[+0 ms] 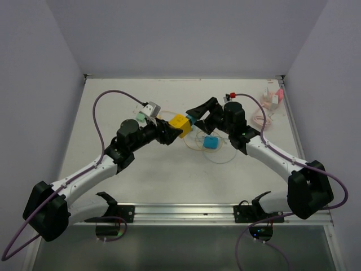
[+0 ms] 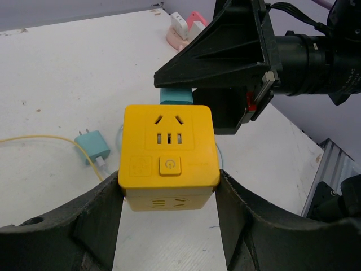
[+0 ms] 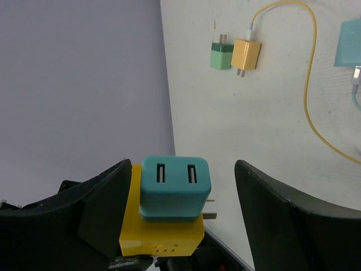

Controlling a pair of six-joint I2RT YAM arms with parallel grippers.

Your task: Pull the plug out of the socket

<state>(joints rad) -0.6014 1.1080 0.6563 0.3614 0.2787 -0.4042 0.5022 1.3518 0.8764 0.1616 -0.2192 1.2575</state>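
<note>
The left gripper [image 2: 169,195] is pinching the yellow socket cube [image 2: 168,148] between its jaws. It is holding the cube, apparently lifted, over the middle of the bench [image 1: 141,180], so the plugged face is pointing toward the other arm. The teal plug [image 3: 174,186] is sitting in the cube's face at about 2 o'clock in the top view, with a prong just showing at its base. The right gripper [image 3: 183,189] is straddling the plug with its jaws spread, touching neither side and lined up to close on it. The left grip is probably bracing the cube against the coming pull. A spare teal charger [image 2: 93,147] is lying on the bench at the cube's 9 o'clock.
</note>
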